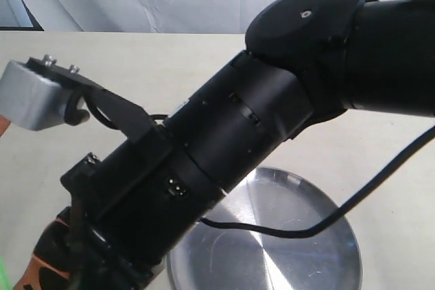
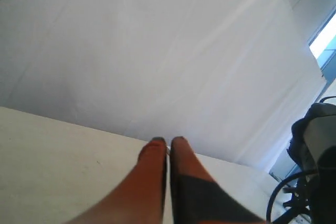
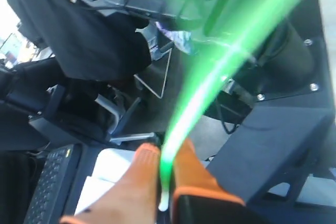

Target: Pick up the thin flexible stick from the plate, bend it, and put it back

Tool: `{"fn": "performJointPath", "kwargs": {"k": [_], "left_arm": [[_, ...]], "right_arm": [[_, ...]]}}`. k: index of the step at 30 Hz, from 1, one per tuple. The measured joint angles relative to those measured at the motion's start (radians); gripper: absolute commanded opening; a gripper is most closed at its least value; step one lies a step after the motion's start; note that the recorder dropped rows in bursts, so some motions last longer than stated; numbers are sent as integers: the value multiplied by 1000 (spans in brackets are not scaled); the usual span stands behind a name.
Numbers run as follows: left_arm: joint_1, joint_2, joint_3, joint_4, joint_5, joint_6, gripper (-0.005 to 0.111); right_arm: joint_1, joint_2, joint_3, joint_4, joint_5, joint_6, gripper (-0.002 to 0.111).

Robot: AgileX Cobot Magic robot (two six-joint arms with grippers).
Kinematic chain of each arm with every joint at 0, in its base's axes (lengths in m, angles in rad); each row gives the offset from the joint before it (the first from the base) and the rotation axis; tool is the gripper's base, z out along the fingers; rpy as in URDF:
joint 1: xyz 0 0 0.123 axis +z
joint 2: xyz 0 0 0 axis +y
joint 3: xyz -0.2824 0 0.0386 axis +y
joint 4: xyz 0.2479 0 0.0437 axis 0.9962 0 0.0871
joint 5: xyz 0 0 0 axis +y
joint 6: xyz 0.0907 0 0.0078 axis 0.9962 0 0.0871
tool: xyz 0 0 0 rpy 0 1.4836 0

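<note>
**A:** Start on the left. What is the left pincer (image 2: 168, 144) doing?

**B:** Its two orange fingers (image 2: 152, 171) lie drawn together with only a hairline between them. The pale worktop (image 2: 52, 150) and a white sheet (image 2: 157, 51) are beyond. A pale sliver shows in that slit (too thin to tell what it is).

**A:** And the middle?

**B:** From the outside camera, a thick black arm (image 1: 231, 140) slants from the upper right down to the lower left. It covers part of the plate (image 1: 326, 242), which sits round and shiny on the worktop, lower right of centre.

**A:** The right pincer (image 3: 165, 156)?

**B:** Clamped on the thin flexible stick (image 3: 210, 82). The fingers pinch it near its pale end, and the neon-green length runs up and away from them, blurred close to the lens
</note>
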Motion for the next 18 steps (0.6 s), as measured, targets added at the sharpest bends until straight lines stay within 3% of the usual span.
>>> {"fn": "performJointPath", "kwargs": {"k": [9,12,13,15,18], "left_arm": [[0,0,0,73,-5,76,1],[0,0,0,27,-14,-13,19],[0,0,0,22,-23,-46,35],[0,0,0,13,-69,-160,52],[0,0,0,23,-99,-370,51]], "right_arm": [[2,-20,-21,-5,31,70,-1],[2,-36,-33,-75,-64,85,-1],[2,-36,-33,-109,-101,105,-1],[2,-36,-33,-246,-227,195,-1],[2,-10,-35,-346,-335,278,-1]]}}
